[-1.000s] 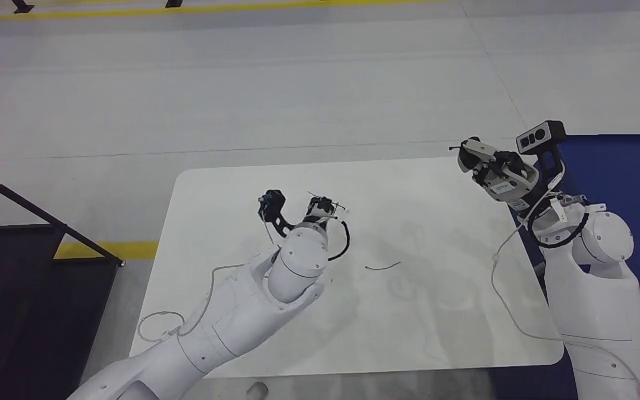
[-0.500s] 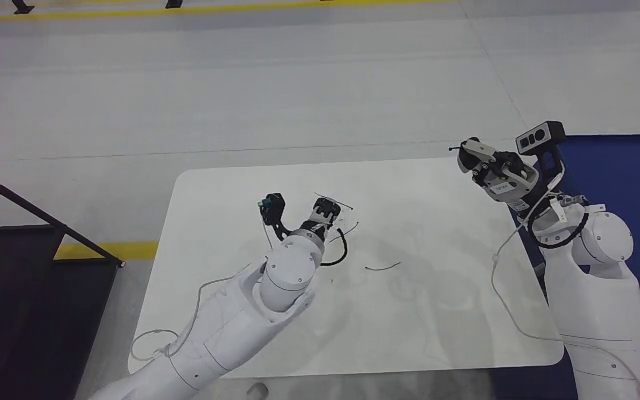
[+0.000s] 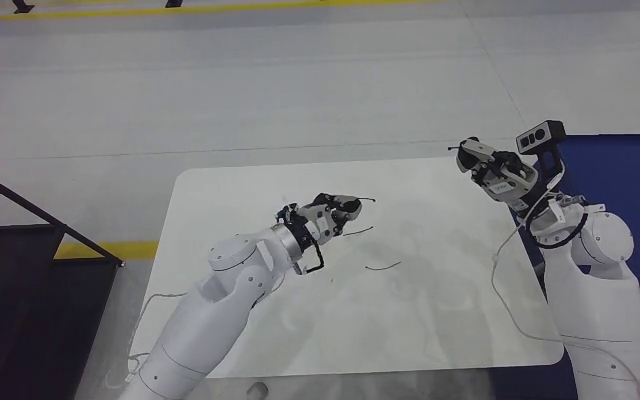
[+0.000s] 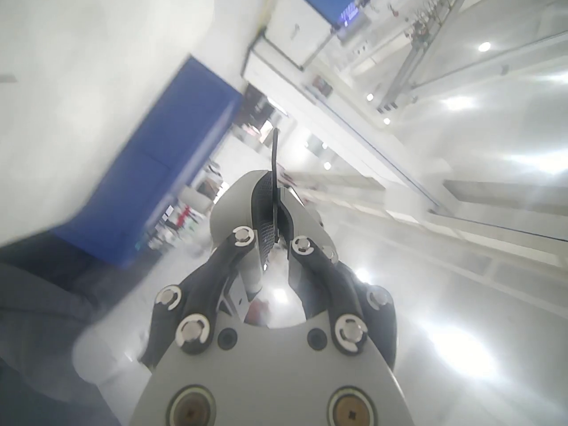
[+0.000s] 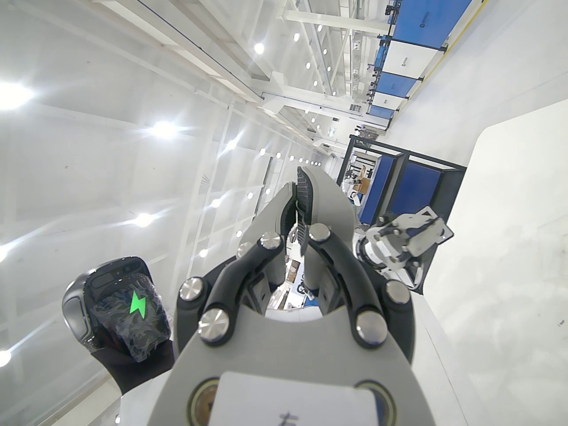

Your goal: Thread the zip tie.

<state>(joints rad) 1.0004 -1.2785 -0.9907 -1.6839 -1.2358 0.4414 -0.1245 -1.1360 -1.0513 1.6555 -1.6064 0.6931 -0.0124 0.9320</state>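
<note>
Zip tie [image 3: 362,201] – thin black strip pinched between the pressed-together fingers of the left gripper [image 3: 347,208]. In the left wrist view the strip [image 4: 275,148] runs up between the two pads and sticks out straight past the tips of that gripper [image 4: 274,190]. From above, its free end points out ahead of the gripper, toward the right gripper, and is held up off the table [image 3: 450,320].

Change in half a second: the left gripper has swung round. It pointed toward the far edge of the table with the tie lying crosswise above it; it now points sideways at the other arm, slightly farther along the table, and the tie's free end has turned with it.

Right gripper [image 3: 463,151] – well apart from the tie's free end, raised at the table's far corner, unmoved. Its fingers [image 5: 306,192] are closed against each other; a thin black strip sits between them.

Second tie [image 3: 383,266] – loose, curved, flat on the table, just beyond and to the near side of the left gripper, between the two arms; unmoved.
</note>
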